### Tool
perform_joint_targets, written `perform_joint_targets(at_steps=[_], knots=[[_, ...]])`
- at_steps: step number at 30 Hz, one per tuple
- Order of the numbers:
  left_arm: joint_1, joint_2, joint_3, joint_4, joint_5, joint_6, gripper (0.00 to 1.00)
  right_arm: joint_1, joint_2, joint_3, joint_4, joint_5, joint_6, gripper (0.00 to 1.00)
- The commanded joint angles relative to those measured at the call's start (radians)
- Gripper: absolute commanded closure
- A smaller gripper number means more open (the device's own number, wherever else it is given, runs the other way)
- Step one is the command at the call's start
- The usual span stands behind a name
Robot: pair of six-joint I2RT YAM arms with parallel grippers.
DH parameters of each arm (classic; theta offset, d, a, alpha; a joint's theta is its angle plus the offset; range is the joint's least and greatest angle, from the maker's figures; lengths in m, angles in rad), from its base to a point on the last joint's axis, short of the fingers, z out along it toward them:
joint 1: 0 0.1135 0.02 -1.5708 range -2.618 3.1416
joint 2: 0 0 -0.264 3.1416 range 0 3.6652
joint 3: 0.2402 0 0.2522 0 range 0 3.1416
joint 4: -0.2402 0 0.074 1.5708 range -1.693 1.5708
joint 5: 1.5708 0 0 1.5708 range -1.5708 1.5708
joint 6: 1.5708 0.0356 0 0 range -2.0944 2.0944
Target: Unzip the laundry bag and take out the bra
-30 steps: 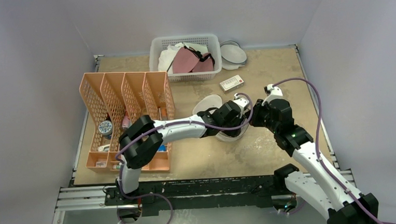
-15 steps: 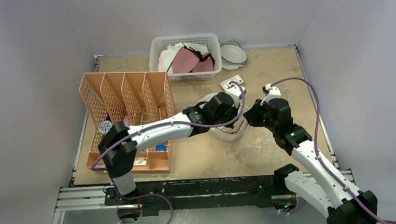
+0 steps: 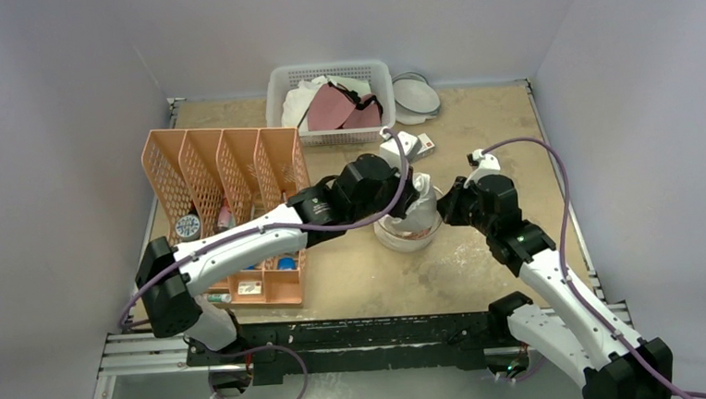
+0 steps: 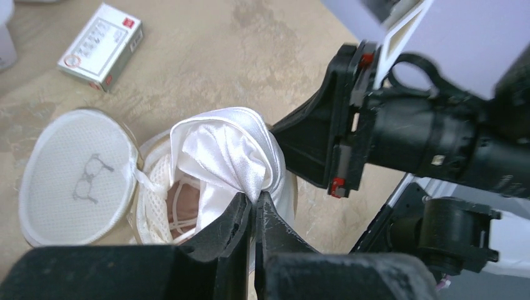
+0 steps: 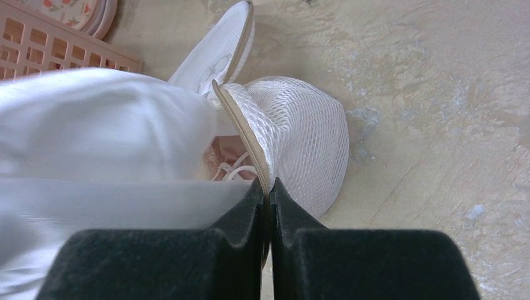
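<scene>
The laundry bag [image 3: 407,238] lies open mid-table, a white mesh bowl [image 5: 300,131]. Its flat lid with the black glasses mark [image 4: 78,175] is flipped open beside it. My left gripper [image 4: 255,199] is shut on a fold of the bra [image 4: 225,147], which looks pale and satiny, and holds it raised out of the bowl [image 3: 414,203]. A pinkish part with thin white straps [image 4: 184,206] still lies inside. My right gripper [image 5: 267,184] is shut on the bag's beige zip rim at its right side [image 3: 443,214].
A white basket [image 3: 277,84] with rose-mauve cups [image 3: 330,106] stands at the back. Blue-rimmed dishes [image 3: 415,94] sit to its right. A small box [image 4: 100,47] lies just behind the bag. An orange file organiser [image 3: 227,170] stands at the left.
My left gripper has risen, drawing the pale fabric up out of the bowl. The right gripper has stayed on the rim.
</scene>
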Motion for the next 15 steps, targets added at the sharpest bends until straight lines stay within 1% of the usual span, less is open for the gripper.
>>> perform_joint_targets(at_steps=[1,9,15], knots=[[0.005,-0.097,0.084,0.062,-0.048,0.007,1.00,-0.001,-0.005,0.006,0.035,-0.001,-0.013,0.95],[0.071,-0.164,0.141,0.100,-0.155,-0.063,1.00,-0.002,-0.008,0.004,0.035,0.002,-0.013,0.96],[0.093,-0.142,0.232,0.050,-0.263,-0.056,1.00,-0.001,-0.010,0.004,0.037,0.007,-0.016,0.96]])
